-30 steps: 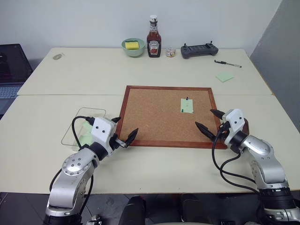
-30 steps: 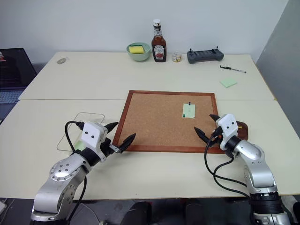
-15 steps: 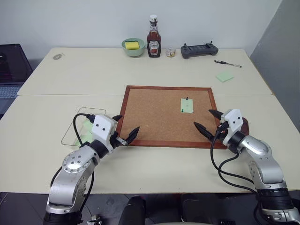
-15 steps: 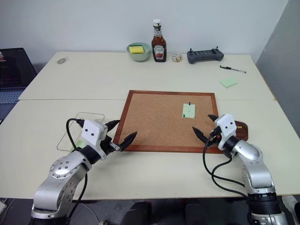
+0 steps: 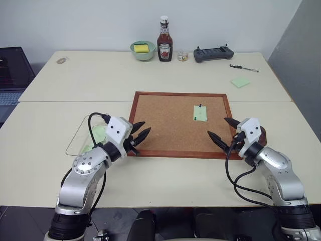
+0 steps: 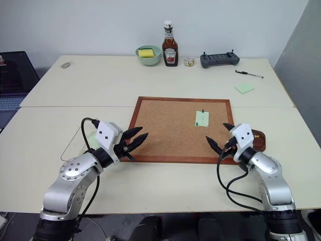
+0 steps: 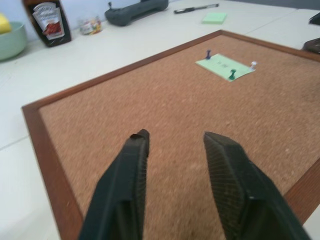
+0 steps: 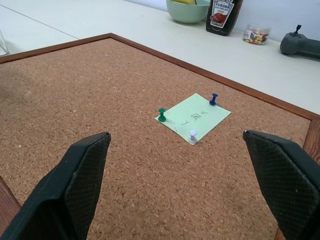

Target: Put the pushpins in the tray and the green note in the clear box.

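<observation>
The green note (image 8: pixel 193 116) lies pinned to the right half of the cork board (image 5: pixel 165 125). Three pushpins hold it: a green one (image 8: pixel 162 114), a blue one (image 8: pixel 214 98) and a white one (image 8: pixel 193 134). My right gripper (image 5: pixel 217 126) hovers wide open over the board's near right corner, short of the note. Just behind that gripper, the dark reddish tray (image 5: pixel 262 134) is partly hidden. My left gripper (image 5: pixel 146 126) hangs over the board's near left corner, fingers a narrow gap apart and empty. Behind my left arm sits the clear box (image 5: pixel 83 138), holding a pale green slip.
Along the table's far edge stand a green bowl (image 5: pixel 143 50) with a yellow sponge, a ketchup bottle (image 5: pixel 164 46), a small jar (image 5: pixel 182 55) and a dark controller (image 5: pixel 213 53). A pen (image 5: pixel 244 68) and a square green sticky note (image 5: pixel 240 82) lie far right. A laptop (image 5: pixel 10 75) sits left.
My left gripper has risen and moved right, from beside the board's edge to over its corner, and its fingers have drawn much closer together. The right arm has stayed put.
</observation>
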You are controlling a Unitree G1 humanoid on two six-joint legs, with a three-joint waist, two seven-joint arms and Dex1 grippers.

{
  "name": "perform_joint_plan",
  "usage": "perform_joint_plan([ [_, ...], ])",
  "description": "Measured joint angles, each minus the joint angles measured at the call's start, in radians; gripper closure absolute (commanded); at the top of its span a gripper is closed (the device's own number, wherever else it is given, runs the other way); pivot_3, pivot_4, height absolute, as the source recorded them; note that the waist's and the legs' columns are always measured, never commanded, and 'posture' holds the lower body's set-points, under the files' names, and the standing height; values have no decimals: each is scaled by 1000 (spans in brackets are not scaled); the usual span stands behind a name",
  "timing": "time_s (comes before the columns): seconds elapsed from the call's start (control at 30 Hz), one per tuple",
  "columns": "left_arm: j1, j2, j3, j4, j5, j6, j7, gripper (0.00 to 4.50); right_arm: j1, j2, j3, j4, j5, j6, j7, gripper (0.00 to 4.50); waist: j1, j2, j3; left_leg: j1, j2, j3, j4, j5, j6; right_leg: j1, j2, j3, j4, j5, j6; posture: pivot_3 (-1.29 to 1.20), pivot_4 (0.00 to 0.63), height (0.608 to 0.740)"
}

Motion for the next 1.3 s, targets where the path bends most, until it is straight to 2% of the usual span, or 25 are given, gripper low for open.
perform_joint_plan([
  [0.17, -55, 0, -39, 39, 14, 16, -15, 4465, 1, -1, -2, -11, 1, 1, -2, 0, 0, 0, 0, 0, 0, 0, 0, 0, 0, 0, 0, 0, 0, 0, 0, 0, 150, 740],
  [0.4, -196, -63, -118, 210, 40, -3, -27, 4486, 0, 3, -1, -16, 1, 1, -6, 0, -1, 0, 0, 0, 0, 0, 0, 0, 0, 0, 0, 0, 0, 0, 0, 0, 150, 740],
  [0.53, -280, -128, -172, 381, 69, -76, -60, 4486, -1, 17, 2, -19, 1, -4, -13, 0, 0, 0, 0, -1, -1, 0, 0, 0, 0, 0, 0, 0, 0, 0, 0, 0, 150, 740],
  [0.87, -361, -215, -210, 654, 114, -184, -112, 4486, -21, 32, 18, -46, -3, 33, -45, 0, -1, 0, 0, 0, 0, 0, 0, 0, 0, 0, 0, 0, 0, 0, 0, 0, 150, 740],
  [1.07, -399, -238, -210, 739, 134, -244, -151, 4486, -92, 32, 46, -36, -11, 104, -61, 0, 1, 0, 0, 0, -1, 0, 1, 0, 0, 1, 0, -1, 0, 0, 0, 0, 150, 740],
  [1.3, -414, -249, -214, 772, 165, -250, -179, 4486, -293, 57, 51, 155, -10, 190, -75, 0, 1, 3, -2, 4, -2, -1, 1, 0, 0, 4, -1, -1, 0, 0, 0, 0, 150, 740],
])
